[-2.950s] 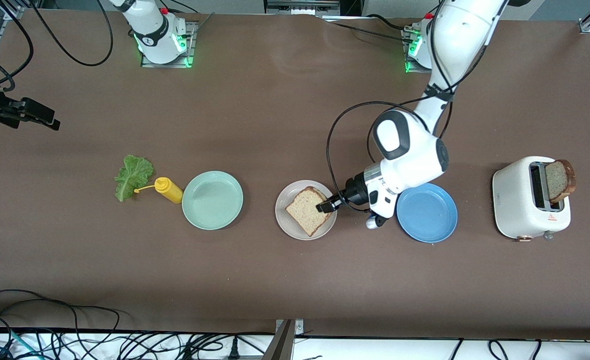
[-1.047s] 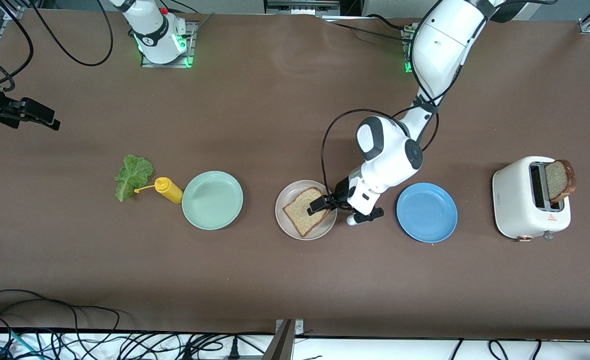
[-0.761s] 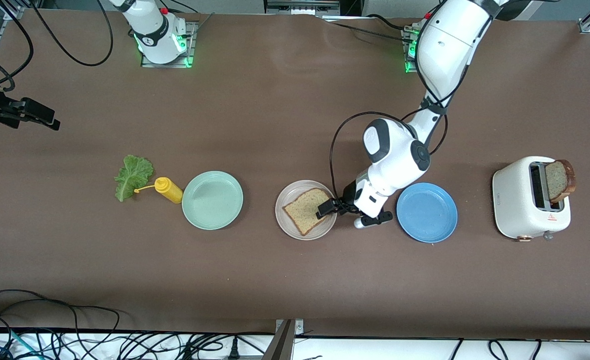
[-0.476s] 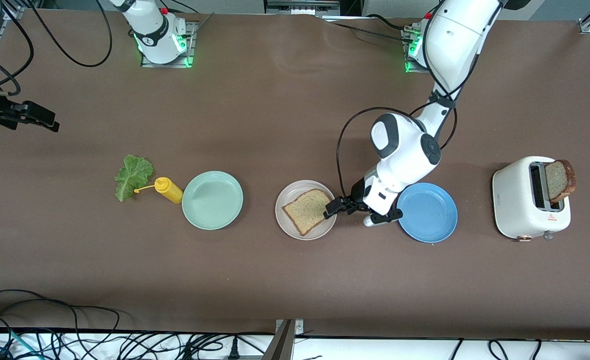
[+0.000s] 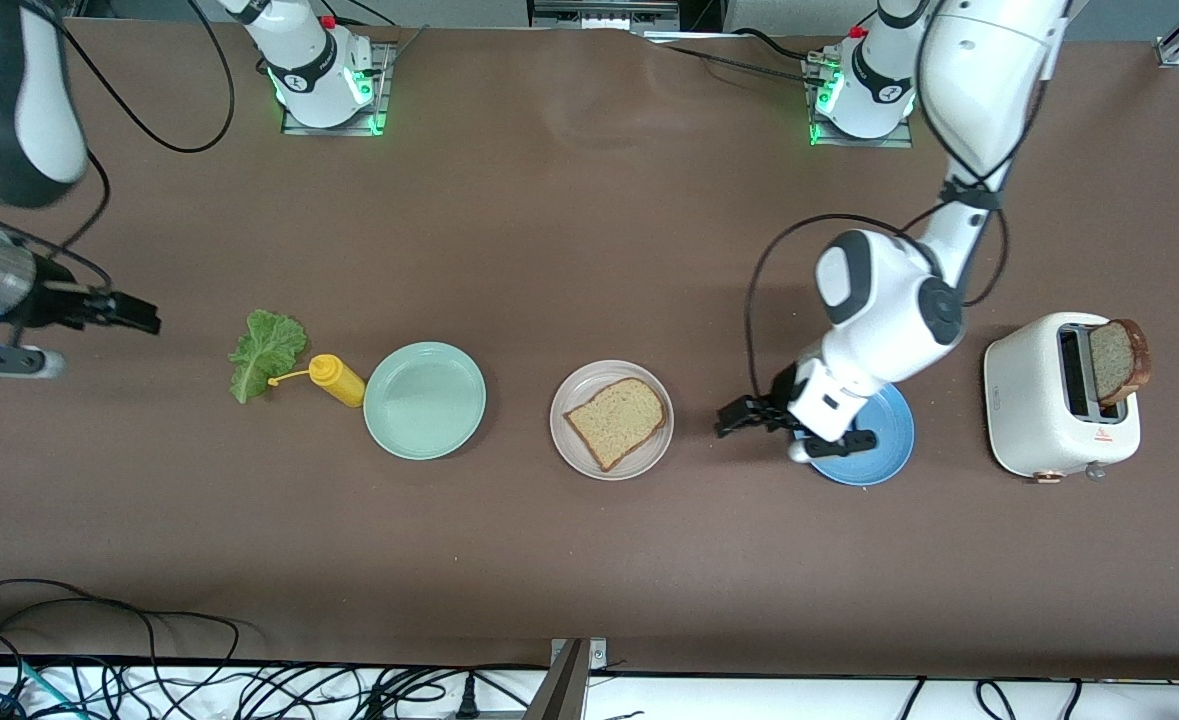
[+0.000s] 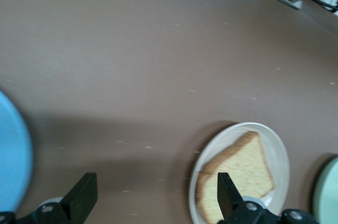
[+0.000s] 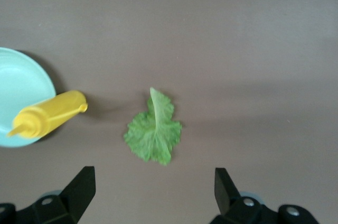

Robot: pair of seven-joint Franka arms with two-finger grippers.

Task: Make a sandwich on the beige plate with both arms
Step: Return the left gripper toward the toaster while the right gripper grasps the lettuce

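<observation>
Left end effector [image 5: 734,417] off bread slice [image 5: 616,421]

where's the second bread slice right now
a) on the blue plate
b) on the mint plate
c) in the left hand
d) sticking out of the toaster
d: the second bread slice stands in the slot of the white toaster, while the other slice lies on the beige plate.

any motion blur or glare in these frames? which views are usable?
Front view: sharp; green base lights, no glare on the beige plate. Left wrist view: smeared, bread slice soft-edged. Right wrist view: mildly soft, lettuce leaf and yellow bottle readable, with soft shadows.
</observation>
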